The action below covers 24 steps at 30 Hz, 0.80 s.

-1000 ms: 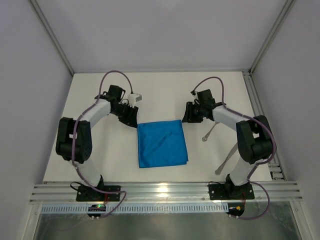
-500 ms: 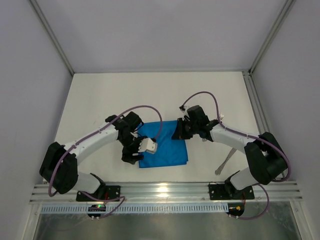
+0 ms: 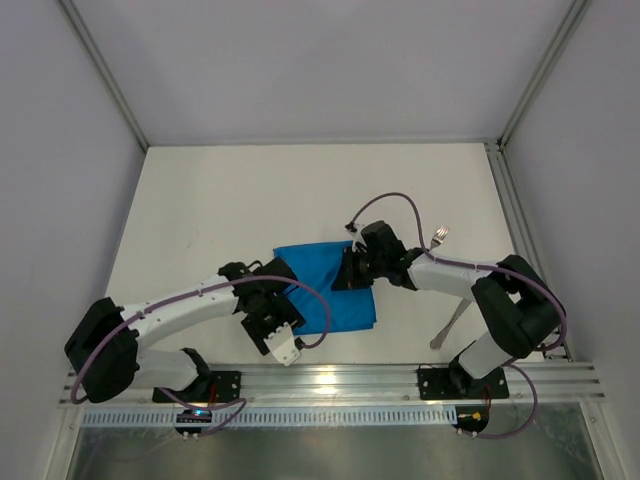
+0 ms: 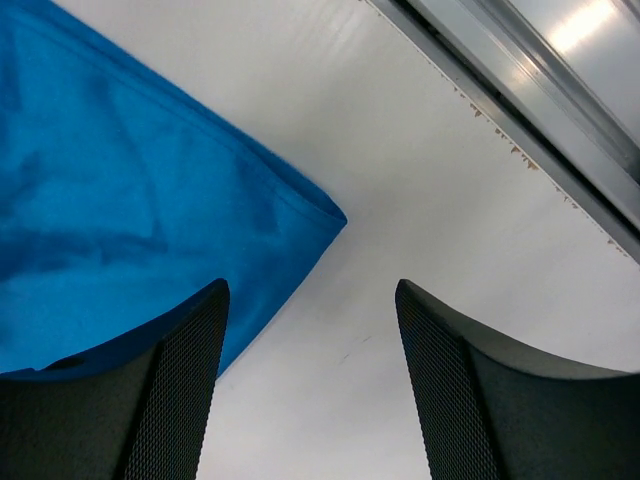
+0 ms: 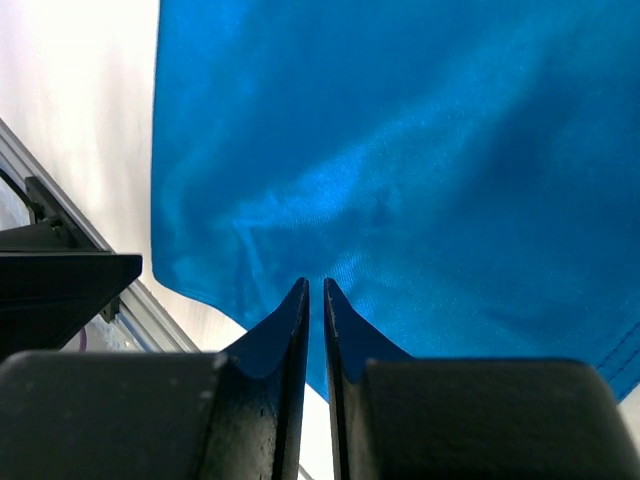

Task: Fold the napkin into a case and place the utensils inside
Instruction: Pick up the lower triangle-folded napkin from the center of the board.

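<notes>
While the napkin [image 3: 330, 290] is lying flat and unfolded on the white table [image 3: 200, 220], roughly midway between the two arms, we are watching both arms reaching in over it. We are seeing the left gripper [image 4: 308, 300] hovering at the cloth's near left corner with its fingers [image 4: 175, 390] spread wide. That blue corner is pointing into the gap between them, and one finger is hanging over the cloth's edge while the other is hanging over bare table. We are also catching the metal rail [image 4: 560, 80] running past just beyond that corner. Over on the other side, the right gripper [image 5: 315, 290] is sitting over the far right part of the napkin, its fingers drawn in to a thin slit. We cannot tell whether any cloth is caught in it. We are spotting the fork [image 3: 438, 238] lying right of the napkin, its tines peeking out beside the right arm. A second utensil [image 3: 450, 322] is lying nearer the right arm's base, well apart from the cloth.
</notes>
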Motion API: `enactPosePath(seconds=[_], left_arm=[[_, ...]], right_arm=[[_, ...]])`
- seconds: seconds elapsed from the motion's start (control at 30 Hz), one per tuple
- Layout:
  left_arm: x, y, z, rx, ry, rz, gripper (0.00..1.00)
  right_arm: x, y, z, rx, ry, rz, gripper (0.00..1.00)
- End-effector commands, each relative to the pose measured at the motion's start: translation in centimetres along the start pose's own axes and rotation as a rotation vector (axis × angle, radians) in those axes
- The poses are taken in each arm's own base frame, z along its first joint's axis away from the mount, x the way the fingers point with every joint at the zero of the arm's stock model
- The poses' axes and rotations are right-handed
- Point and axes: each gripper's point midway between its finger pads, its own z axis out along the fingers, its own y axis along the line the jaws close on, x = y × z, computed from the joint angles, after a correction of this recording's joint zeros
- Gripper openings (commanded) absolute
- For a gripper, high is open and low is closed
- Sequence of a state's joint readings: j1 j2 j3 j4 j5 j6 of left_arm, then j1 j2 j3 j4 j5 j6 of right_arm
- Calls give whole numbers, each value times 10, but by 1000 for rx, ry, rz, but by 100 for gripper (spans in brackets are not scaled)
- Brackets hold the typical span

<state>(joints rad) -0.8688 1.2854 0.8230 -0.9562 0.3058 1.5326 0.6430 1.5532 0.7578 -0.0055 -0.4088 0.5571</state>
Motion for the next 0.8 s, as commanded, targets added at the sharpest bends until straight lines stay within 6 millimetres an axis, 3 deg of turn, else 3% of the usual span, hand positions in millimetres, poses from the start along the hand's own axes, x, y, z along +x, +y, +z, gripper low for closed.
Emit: enactPosePath(seconds=[0.0, 0.33, 0.5, 0.77], left_arm=[[8, 12, 14, -28, 30, 172, 69], [25, 16, 41, 14, 71, 160, 61], [36, 9, 51, 78, 107, 155, 49], [31, 5, 59, 112, 64, 164, 33]], right_arm=[[3, 2, 5, -42, -4, 6, 14], [15, 1, 14, -90, 12, 50, 13], [15, 3, 12, -98, 12, 43, 13], [12, 6, 11, -108, 6, 40, 13]])
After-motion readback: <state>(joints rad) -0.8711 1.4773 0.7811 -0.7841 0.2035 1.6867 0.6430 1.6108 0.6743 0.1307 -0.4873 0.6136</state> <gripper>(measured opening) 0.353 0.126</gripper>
